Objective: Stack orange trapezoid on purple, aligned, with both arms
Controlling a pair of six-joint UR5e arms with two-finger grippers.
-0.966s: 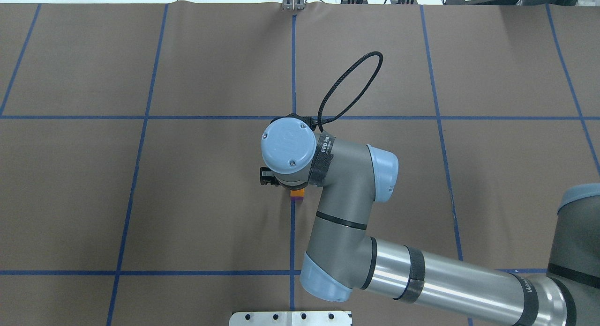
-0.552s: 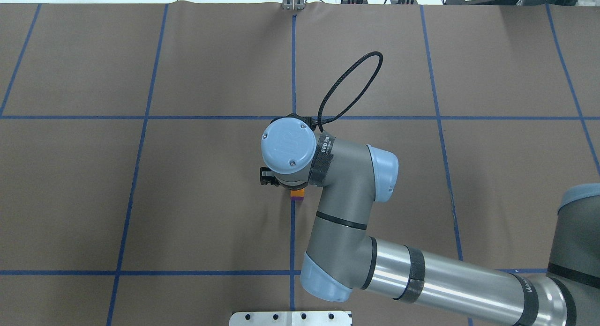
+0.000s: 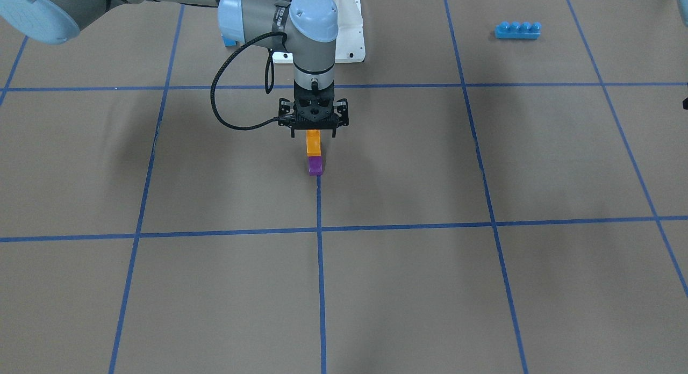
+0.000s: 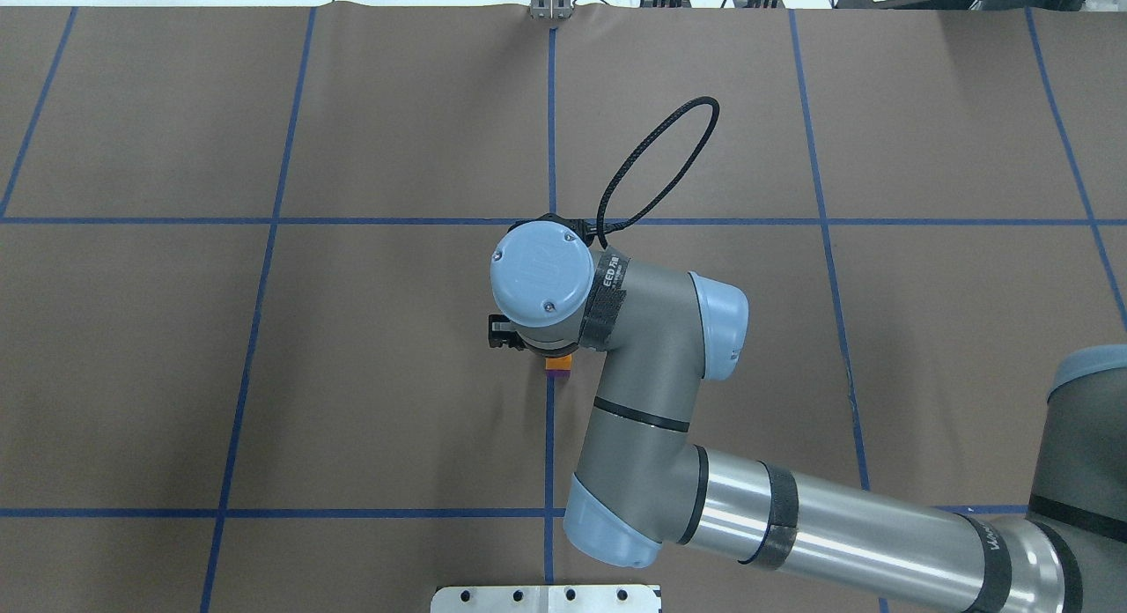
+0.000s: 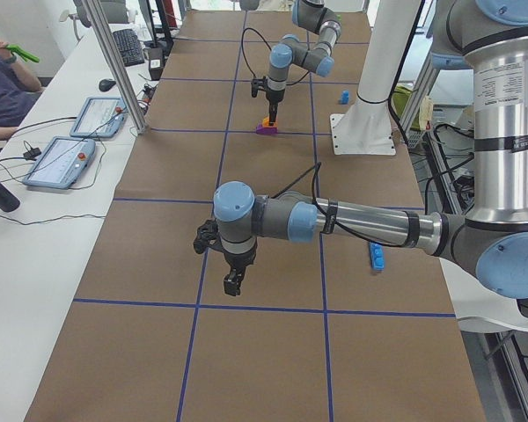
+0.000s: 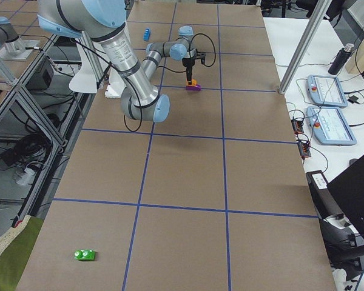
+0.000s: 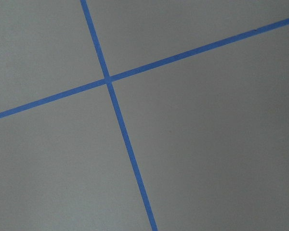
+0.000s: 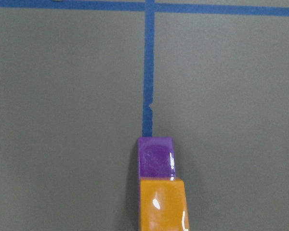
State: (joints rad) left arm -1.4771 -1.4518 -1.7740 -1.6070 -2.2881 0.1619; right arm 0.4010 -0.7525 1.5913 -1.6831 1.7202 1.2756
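Note:
The orange trapezoid (image 3: 313, 143) sits on top of the purple block (image 3: 315, 166) on a blue tape line at the table's middle. They also show in the overhead view, orange (image 4: 557, 362) over purple (image 4: 557, 375). In the right wrist view the orange block (image 8: 163, 204) lies nearer than the purple one (image 8: 155, 156). My right gripper (image 3: 313, 135) points straight down over the stack, its jaws spread to either side of the orange block's top. My left gripper (image 5: 233, 283) hangs over bare table far from the stack. I cannot tell whether it is open or shut.
A long blue block (image 3: 517, 30) lies far off on the left arm's side. Another small blue block (image 3: 230, 41) lies by the white pedestal base (image 3: 349, 41). A green block (image 6: 84, 254) lies at the table's end on my right. Operators' tablets sit beyond the far edge.

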